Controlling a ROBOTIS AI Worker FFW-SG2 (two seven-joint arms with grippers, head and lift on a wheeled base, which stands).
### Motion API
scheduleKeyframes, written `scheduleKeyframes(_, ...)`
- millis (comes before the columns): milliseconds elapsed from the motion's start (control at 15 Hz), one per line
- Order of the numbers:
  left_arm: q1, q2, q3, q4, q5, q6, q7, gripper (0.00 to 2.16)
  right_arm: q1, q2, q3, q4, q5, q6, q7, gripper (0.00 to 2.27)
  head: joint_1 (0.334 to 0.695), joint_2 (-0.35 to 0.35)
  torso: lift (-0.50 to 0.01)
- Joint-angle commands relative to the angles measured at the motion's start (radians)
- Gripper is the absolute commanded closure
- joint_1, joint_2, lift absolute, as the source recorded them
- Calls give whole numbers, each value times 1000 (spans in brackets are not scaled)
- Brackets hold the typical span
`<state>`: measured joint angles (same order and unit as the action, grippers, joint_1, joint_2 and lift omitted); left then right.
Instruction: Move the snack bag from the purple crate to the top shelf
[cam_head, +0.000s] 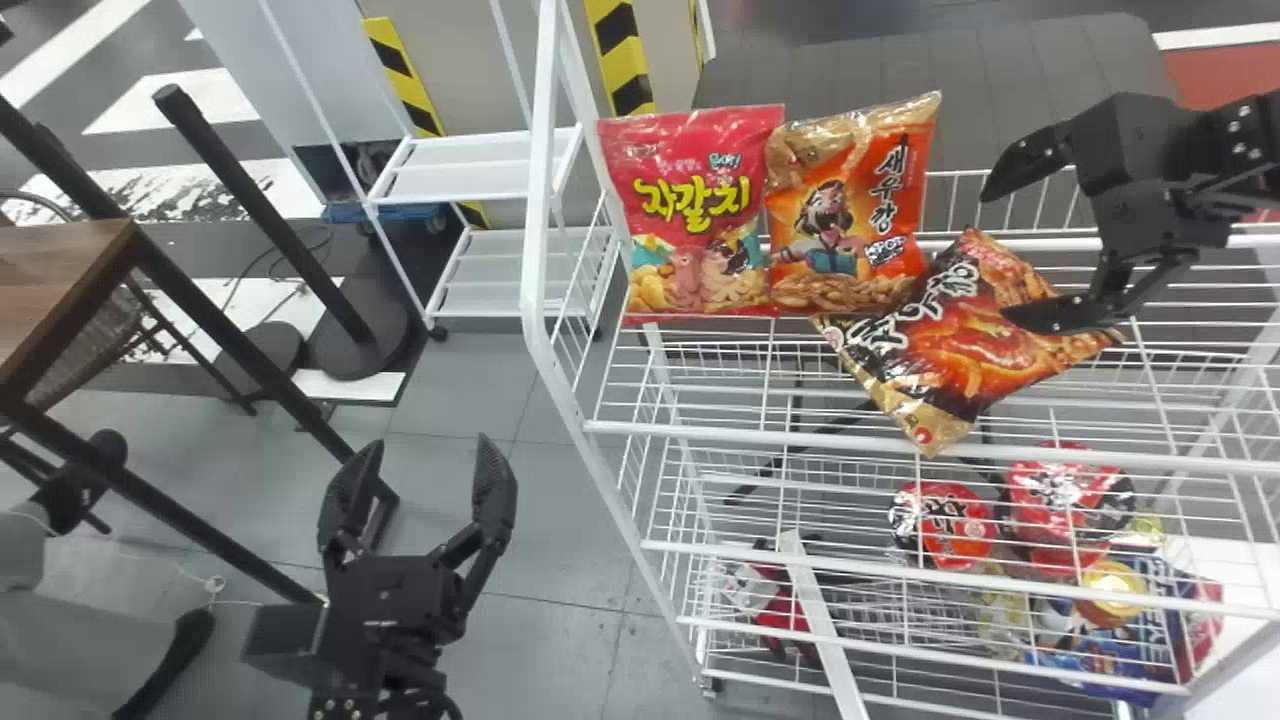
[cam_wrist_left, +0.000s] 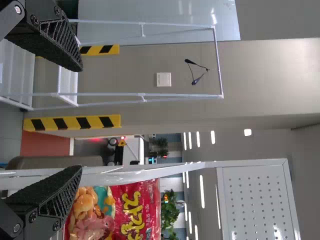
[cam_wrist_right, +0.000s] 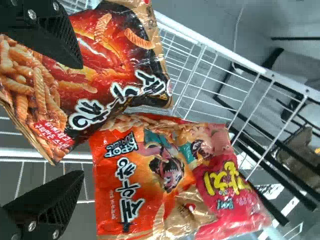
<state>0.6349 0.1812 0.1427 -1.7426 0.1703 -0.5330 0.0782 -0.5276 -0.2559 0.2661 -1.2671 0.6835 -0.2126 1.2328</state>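
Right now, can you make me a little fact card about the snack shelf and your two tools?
Top shelf: white wire
Standing side by side: pink bag, orange bag
Tilted beside orange bag: black-and-red bag
Right tool: open, at the black-and-red bag
Left tool: open, left of the shelf
Lower down: red tubs

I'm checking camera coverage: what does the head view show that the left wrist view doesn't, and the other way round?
Head view, not left wrist view: the orange snack bag with a gold top, the black-and-orange snack bag lying askew on the white wire rack, and the right gripper.
Left wrist view, not head view: long white ceiling lights and a square white wall plate.
Both: the pinkish-red snack bag with yellow lettering, yellow-and-black striped tape and the left gripper.
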Motion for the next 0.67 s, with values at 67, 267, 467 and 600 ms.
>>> scheduleKeyframes(67, -1, 0, -2, 2, -2, -1, 0, 130, -45, 58, -61, 126, 143, -187, -7, 33, 695, 293, 3)
scheduleKeyframes(267, -1, 1, -2, 0, 0, -1, 0, 130, -114, 78, -68, 249, 215, -224, -12, 36, 695, 291, 3)
scheduleKeyframes(467, -1, 1, 0, 2, 0, -5, 0, 130, -177, 79, -67, 334, 248, -227, -10, 36, 695, 275, 3)
scheduleKeyframes(600, -4, 3, -3, 2, 0, -5, 0, 130, -213, 99, -64, 403, 289, -233, -10, 39, 695, 266, 3)
